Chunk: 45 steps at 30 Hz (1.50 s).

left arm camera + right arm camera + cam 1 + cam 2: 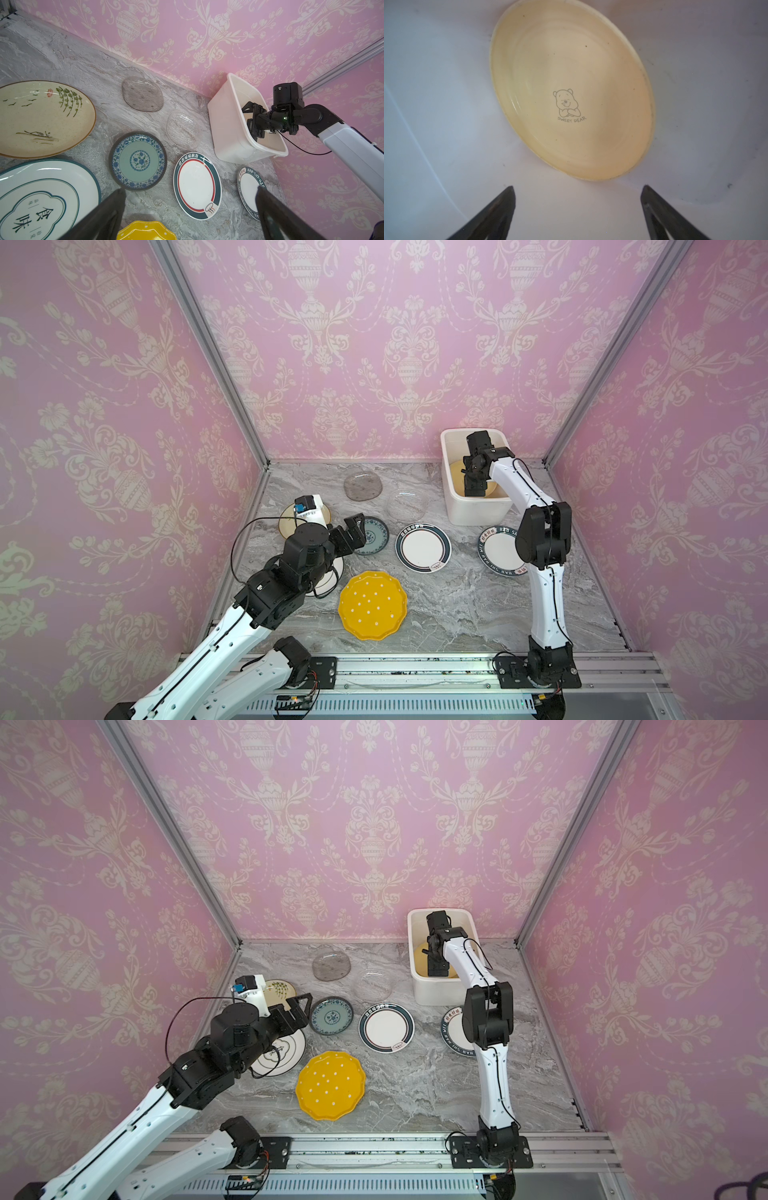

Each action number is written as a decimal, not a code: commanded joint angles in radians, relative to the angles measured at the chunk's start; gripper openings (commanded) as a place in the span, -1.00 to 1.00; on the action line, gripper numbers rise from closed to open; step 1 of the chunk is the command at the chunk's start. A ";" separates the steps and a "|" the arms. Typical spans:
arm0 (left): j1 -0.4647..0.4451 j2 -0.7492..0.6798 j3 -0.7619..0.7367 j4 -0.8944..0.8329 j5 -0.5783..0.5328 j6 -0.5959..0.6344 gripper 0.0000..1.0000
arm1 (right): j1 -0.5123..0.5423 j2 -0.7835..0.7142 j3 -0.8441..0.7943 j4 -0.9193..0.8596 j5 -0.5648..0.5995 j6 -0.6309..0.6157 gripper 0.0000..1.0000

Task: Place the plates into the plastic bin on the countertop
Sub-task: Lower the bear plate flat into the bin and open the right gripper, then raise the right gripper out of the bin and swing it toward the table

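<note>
I record one dish inside the plastic bin [473,510], a deep white tub at the back right of the countertop [457,605]: the pale yellow plate [571,62] with a bear drawing, face up on the bin floor. Eight lie flat on the grey marbled surface. The yellow scalloped plate [372,605] is at the front. Behind it, in a row, are the teal patterned plate [331,1016], the middle white dark-rimmed plate [423,547] and the right white dark-rimmed plate [498,551], just before the bin. At left are the large white dark-rimmed plate [41,199] and the cream sprig plate [41,118]. Toward the back are the smoky glass plate [363,488] and the clear glass plate [408,504].
</note>
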 commanded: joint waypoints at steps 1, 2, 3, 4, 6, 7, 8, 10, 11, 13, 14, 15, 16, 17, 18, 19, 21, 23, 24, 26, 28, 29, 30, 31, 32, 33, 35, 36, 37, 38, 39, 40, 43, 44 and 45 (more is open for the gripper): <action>0.010 -0.002 0.054 -0.069 -0.025 0.028 0.99 | -0.010 0.042 0.078 -0.165 -0.017 -0.075 0.98; 0.010 -0.002 0.061 -0.080 -0.026 0.026 0.99 | -0.012 0.043 0.085 -0.177 -0.022 -0.080 0.99; 0.010 -0.003 0.068 -0.090 -0.028 0.027 0.99 | -0.014 0.039 0.088 -0.182 -0.027 -0.085 1.00; 0.010 -0.007 0.075 -0.099 -0.033 0.027 0.99 | -0.015 0.035 0.087 -0.187 -0.030 -0.089 1.00; 0.011 -0.014 0.081 -0.115 -0.041 0.022 0.99 | -0.017 0.026 0.087 -0.201 -0.033 -0.098 1.00; 0.010 -0.019 0.086 -0.121 -0.044 0.021 0.99 | -0.018 0.020 0.087 -0.206 -0.031 -0.103 1.00; 0.011 -0.024 0.090 -0.128 -0.047 0.021 0.99 | -0.020 0.013 0.088 -0.209 -0.033 -0.113 1.00; 0.011 -0.034 0.100 -0.144 -0.055 0.023 0.99 | -0.022 -0.006 0.087 -0.209 -0.034 -0.135 1.00; 0.010 -0.039 0.109 -0.155 -0.056 0.028 0.99 | -0.023 -0.019 0.089 -0.201 -0.034 -0.155 1.00; 0.011 -0.044 0.129 -0.188 -0.054 0.040 0.99 | -0.023 -0.044 0.099 -0.175 -0.033 -0.212 0.99; 0.012 -0.041 0.148 -0.224 -0.053 0.044 0.99 | -0.022 -0.058 0.111 -0.157 -0.037 -0.259 0.99; 0.013 -0.033 0.174 -0.270 -0.054 0.040 0.99 | -0.020 -0.066 0.136 -0.156 -0.042 -0.307 1.00; 0.014 -0.021 0.196 -0.313 -0.053 0.033 0.99 | -0.017 -0.074 0.164 -0.180 -0.040 -0.339 1.00; 0.016 -0.006 0.223 -0.366 -0.051 0.023 0.99 | -0.013 -0.087 0.189 -0.197 -0.033 -0.391 1.00; 0.019 0.009 0.247 -0.419 -0.044 0.011 0.99 | -0.007 -0.105 0.198 -0.212 -0.026 -0.431 1.00; 0.021 0.022 0.265 -0.458 -0.033 -0.001 0.99 | -0.004 -0.127 0.193 -0.222 -0.022 -0.458 1.00; 0.026 0.047 0.296 -0.529 0.001 -0.030 0.99 | 0.001 -0.196 0.128 -0.201 -0.020 -0.503 1.00; 0.032 0.065 0.315 -0.575 0.031 -0.059 0.99 | 0.004 -0.268 0.046 -0.169 -0.024 -0.520 0.99; 0.036 0.070 0.322 -0.588 0.049 -0.070 0.99 | 0.006 -0.307 0.006 -0.146 -0.027 -0.533 0.99; 0.043 0.071 0.324 -0.590 0.090 -0.081 0.99 | 0.013 -0.374 -0.046 -0.116 -0.031 -0.579 0.97; 0.053 0.070 0.325 -0.588 0.144 -0.083 0.99 | 0.029 -0.441 -0.084 -0.076 -0.053 -0.654 0.95; 0.061 0.070 0.325 -0.588 0.181 -0.082 0.99 | 0.038 -0.480 -0.103 -0.053 -0.085 -0.709 0.94; 0.072 0.071 0.325 -0.588 0.225 -0.078 0.99 | 0.052 -0.520 -0.125 -0.030 -0.118 -0.766 0.92; 0.082 0.075 0.318 -0.584 0.274 -0.071 0.99 | 0.065 -0.559 -0.149 -0.008 -0.148 -0.815 0.91; 0.097 0.078 0.309 -0.577 0.343 -0.061 0.99 | 0.082 -0.611 -0.188 0.027 -0.191 -0.874 0.90; 0.113 0.087 0.297 -0.572 0.409 -0.057 0.99 | 0.104 -0.671 -0.247 0.064 -0.236 -0.924 0.89; 0.135 0.102 0.267 -0.559 0.512 -0.052 0.99 | 0.140 -0.791 -0.385 0.158 -0.339 -0.989 0.87; 0.146 0.112 0.253 -0.558 0.564 -0.046 0.99 | 0.159 -0.855 -0.472 0.205 -0.390 -1.003 0.87; 0.154 0.123 0.244 -0.559 0.597 -0.039 0.99 | 0.179 -0.907 -0.543 0.240 -0.432 -1.007 0.86; 0.162 0.138 0.237 -0.560 0.628 -0.026 0.99 | 0.203 -0.962 -0.627 0.274 -0.480 -1.009 0.85; 0.169 0.151 0.232 -0.565 0.648 -0.013 0.99 | 0.226 -1.005 -0.698 0.285 -0.513 -1.007 0.84; 0.173 0.162 0.227 -0.567 0.657 -0.001 0.99 | 0.250 -1.042 -0.758 0.284 -0.533 -1.003 0.83; 0.185 0.198 0.226 -0.595 0.655 0.041 0.99 | 0.343 -1.148 -0.952 0.285 -0.546 -0.980 0.81; 0.186 0.206 0.225 -0.607 0.647 0.055 0.99 | 0.378 -1.180 -1.013 0.293 -0.542 -0.967 0.79; 0.188 0.212 0.218 -0.621 0.638 0.062 0.99 | 0.416 -1.200 -1.083 0.290 -0.538 -0.969 0.78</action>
